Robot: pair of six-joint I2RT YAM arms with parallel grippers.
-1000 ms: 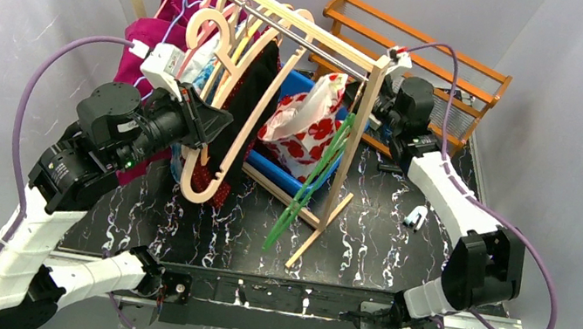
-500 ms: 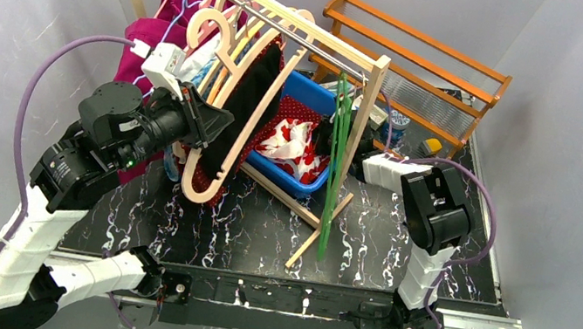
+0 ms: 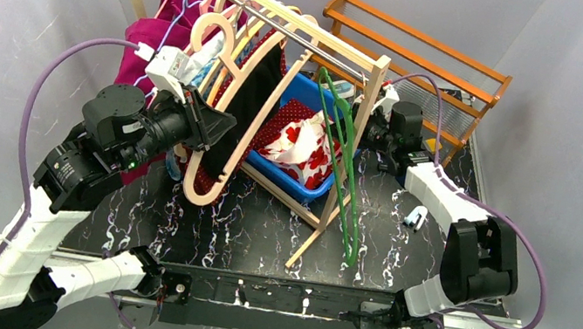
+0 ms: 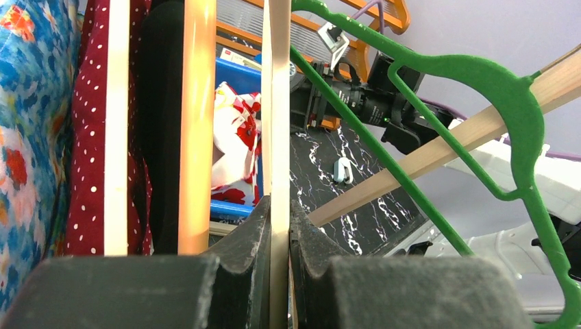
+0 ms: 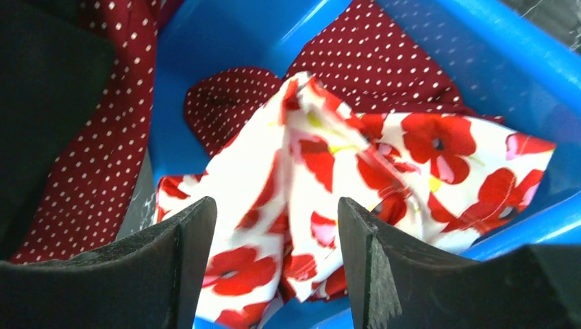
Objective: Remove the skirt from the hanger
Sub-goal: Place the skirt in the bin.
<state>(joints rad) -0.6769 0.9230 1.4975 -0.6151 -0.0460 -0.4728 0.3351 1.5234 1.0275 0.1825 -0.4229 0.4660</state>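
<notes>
Skirt (image 5: 356,171) heaped inside the blue bin (image 5: 438,41).
Right gripper (image 5: 274,212) gapes empty above; left gripper (image 4: 279,212) (jaws tight) pinches a wooden hanger (image 4: 277,103).

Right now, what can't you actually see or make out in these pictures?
- Top view: small white object on the table, too small to identify.
- Right wrist view: whatever lies under the floral skirt in the blue bin.
- Left wrist view: hook of the wooden hanger, cut off by the top edge.
</notes>
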